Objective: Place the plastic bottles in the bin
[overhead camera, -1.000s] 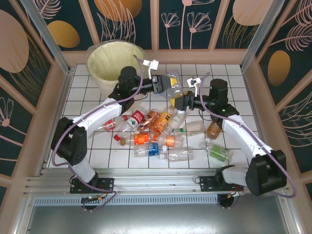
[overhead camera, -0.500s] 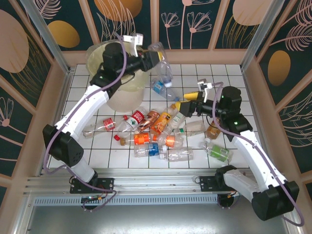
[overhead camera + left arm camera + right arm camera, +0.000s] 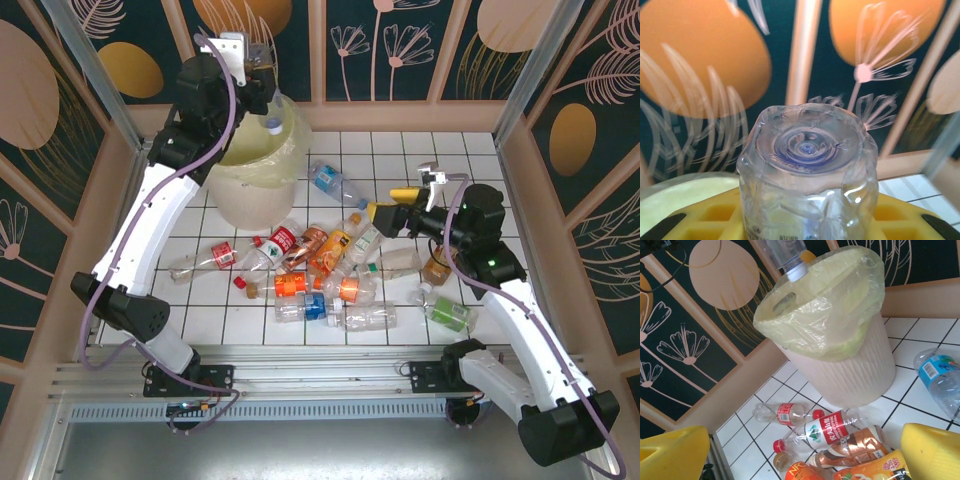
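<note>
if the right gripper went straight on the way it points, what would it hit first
Likely the bin ahead of the open right gripper, with the copper bottle lying below its path. Depth is unclear.

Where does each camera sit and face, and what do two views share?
Top: above, behind the arms, facing down on the table; shows left hand, right hand.
Left wrist: looks along yellow fingers at the gripped bottle, wall behind.
Right wrist: faces the bin over the pile; yellow fingers at bottom corners.
Shared: top and right wrist show the bottle above the bin.
</note>
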{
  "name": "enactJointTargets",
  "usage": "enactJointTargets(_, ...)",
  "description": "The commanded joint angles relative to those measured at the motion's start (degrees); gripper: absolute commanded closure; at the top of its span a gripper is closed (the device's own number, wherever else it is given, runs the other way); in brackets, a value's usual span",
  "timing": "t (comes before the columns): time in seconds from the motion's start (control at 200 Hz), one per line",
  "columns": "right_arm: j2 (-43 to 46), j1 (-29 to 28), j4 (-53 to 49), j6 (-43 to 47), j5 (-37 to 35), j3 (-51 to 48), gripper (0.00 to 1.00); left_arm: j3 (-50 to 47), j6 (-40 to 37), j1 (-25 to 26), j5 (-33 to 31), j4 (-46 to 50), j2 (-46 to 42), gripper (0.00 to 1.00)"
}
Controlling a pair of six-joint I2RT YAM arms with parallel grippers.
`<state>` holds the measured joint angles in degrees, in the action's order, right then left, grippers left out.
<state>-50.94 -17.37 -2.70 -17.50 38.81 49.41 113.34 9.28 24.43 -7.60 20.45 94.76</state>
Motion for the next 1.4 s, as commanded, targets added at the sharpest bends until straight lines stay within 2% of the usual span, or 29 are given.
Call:
enactJointTargets(0.0,0.6,-0.1,0.0,-1.3,-2.6,-0.6,0.02,2.3,-6.1,-0.6,-8.8,4.4,1.2,0.6)
enactJointTargets(0.135,0.6,-0.1,-0.7,-1.4,-4.2,-0.7,0.02,3.1,-7.6,-1.2,-9.0,7.8,3.1,0.6)
enactJointTargets(0.45,0.5,-0.1,-1.3,-1.4,-2.3,-2.2,0.03,4.2,-8.5,-4.9,1.0,14.2,11.7,0.59)
enactJointTargets(0.56,0.4,-0.1,-2.0,-1.2,-2.2,-2.5,0.04,4.8,-8.8,-5.6,2.8,16.2,13.6,0.59)
enactJointTargets(1.226,-2.5,-0.2,-3.0,-1.9,-3.0,-2.1,0.04,10.9,-7.9,-6.7,7.2,25.7,23.7,0.56)
enactJointTargets(1.391,-3.0,-0.2,-4.0,-3.2,-8.6,-2.5,0.04,10.6,-7.4,-6.8,7.5,25.9,24.3,0.55)
